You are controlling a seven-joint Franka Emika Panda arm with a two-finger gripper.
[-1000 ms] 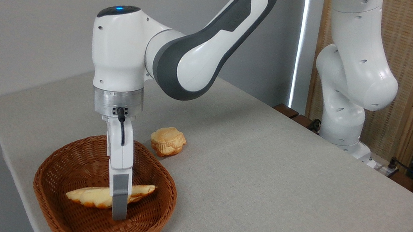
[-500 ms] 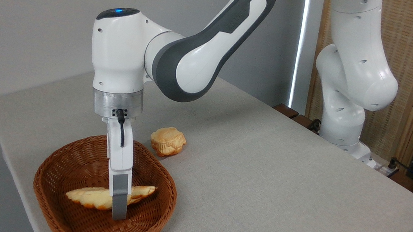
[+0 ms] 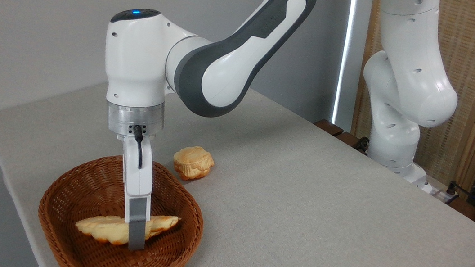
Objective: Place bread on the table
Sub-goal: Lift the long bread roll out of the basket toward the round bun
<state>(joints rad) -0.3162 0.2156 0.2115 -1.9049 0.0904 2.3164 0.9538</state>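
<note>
At the near left corner of the table [image 3: 300, 214], down at about seven o'clock from its middle, sits a brown oval wicker basket [image 3: 74, 204], and the bread [image 3: 103, 228] lies inside it, a long pale golden loaf stretched crosswise with its toasted tip pointing toward three o'clock. The loaf looks tilted, that right tip a little higher than the left end, and I cannot tell whether it rests on the basket floor or hangs just clear of it. The gripper [image 3: 136, 241] comes straight down into the basket from twelve o'clock, its white body upright and its grey fingers [image 3: 137, 225] crossing the loaf just right of its middle. From where I stand only the near finger shows, flat against the front of the bread; the other is hidden behind, and the jaws are still wide open around the loaf, just closing on it front to back. Just beyond the basket rim, at about one o'clock from it, a small round golden bun [image 3: 193, 162] rests on the grey cloth, apart from the wicker. The arm [image 3: 229, 55] sweeps up from the wrist toward two o'clock and out of the top of view, then down to its white base [image 3: 392, 143] at the far right edge of the table, before a cane screen [image 3: 472, 67].
</note>
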